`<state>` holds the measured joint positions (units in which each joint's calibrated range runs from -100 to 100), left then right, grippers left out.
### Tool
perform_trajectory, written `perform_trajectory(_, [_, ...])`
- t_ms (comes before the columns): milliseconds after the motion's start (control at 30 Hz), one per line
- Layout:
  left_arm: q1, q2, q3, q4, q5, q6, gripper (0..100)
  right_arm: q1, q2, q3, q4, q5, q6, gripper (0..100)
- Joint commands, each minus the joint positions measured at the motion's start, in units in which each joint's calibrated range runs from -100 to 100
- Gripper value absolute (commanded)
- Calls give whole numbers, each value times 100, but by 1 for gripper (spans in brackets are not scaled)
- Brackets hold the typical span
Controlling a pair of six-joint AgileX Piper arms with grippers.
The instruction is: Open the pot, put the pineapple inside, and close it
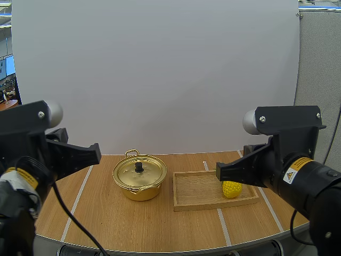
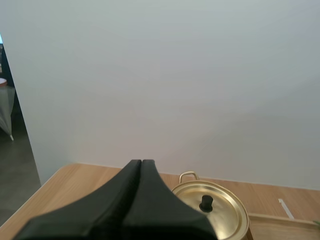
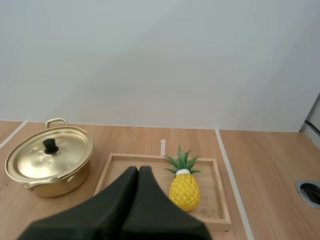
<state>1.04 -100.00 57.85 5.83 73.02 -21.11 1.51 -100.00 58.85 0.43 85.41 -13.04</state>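
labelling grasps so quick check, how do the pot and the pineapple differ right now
Look: the pot is shiny gold metal; the pineapple is yellow with green leaves.
Support: the pot sits directly on the table; the pineapple stands in the wooden tray.
Shape: the pot is wide and squat; the pineapple is narrower and taller than wide.
Both stand upright.
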Motion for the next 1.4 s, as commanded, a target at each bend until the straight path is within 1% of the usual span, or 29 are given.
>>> perform_trajectory(0, [-6,0,-216,10,630,89,0,-24,0,-127,95,532,-39,0])
perform_trajectory(33, [-6,0,-216,-44,630,203,0,-24,0,-127,127,602,-39,0])
perform_trajectory(67, [-6,0,-216,-176,670,536,0,-24,0,-127,167,722,-39,0])
perform_trajectory(100, [-6,0,-216,-404,718,892,0,-24,0,-127,210,838,-39,0])
perform_trajectory(167, [-6,178,-216,-789,820,1330,0,-24,114,-144,302,1032,-39,0])
perform_trajectory(233, [-6,439,-216,-1111,839,1501,0,-24,297,-149,357,1073,-39,0])
perform_trajectory(300, [-6,750,-216,-1249,742,1585,0,-24,567,-149,370,1073,-39,0])
perform_trajectory(433, [-6,1550,-216,-1251,253,1703,0,-24,1233,-149,370,1073,-39,0])
perform_trajectory(533, [-6,2122,-216,-1273,-233,1951,0,-24,1757,-149,370,973,-39,0])
perform_trajectory(633, [-6,2678,-216,-1286,-686,2155,0,-24,2255,-149,360,700,-39,0])
perform_trajectory(733, [-6,3283,-216,-1286,-1076,2201,0,-24,2656,-149,360,382,-39,0])
perform_trajectory(833, [-6,3824,-216,-1286,-1283,2201,0,-24,2996,-149,360,120,-39,0])
perform_trajectory(967, [-6,4287,-216,-1286,-1405,2201,0,-24,3256,-149,360,100,-39,0])
perform_trajectory(1033, [-6,4470,-216,-1296,-1403,2201,3,-24,3332,-149,360,100,-39,0])
perform_trajectory(1067, [-6,4537,-216,-1296,-1403,2201,7,-24,3343,-149,360,100,-39,7])
perform_trajectory(1133, [-6,4643,-216,-1296,-1403,2201,15,-24,3343,-149,360,84,-39,26])
perform_trajectory(1200, [-6,4723,-216,-1296,-1403,2201,26,-24,3343,-149,370,26,-39,48])
perform_trajectory(1267, [-6,4791,-216,-1296,-1403,2201,47,-24,3343,-149,398,26,-39,66])
perform_trajectory(1300, [-6,4802,-216,-1296,-1403,2201,59,-24,3343,-149,398,26,-39,74])
perform_trajectory(1333, [-6,4802,-216,-1296,-1403,2224,71,-24,3343,-149,398,26,-39,78])
perform_trajectory(1367, [-6,4802,-216,-1296,-1403,2306,85,-24,3343,-149,398,26,-39,84])
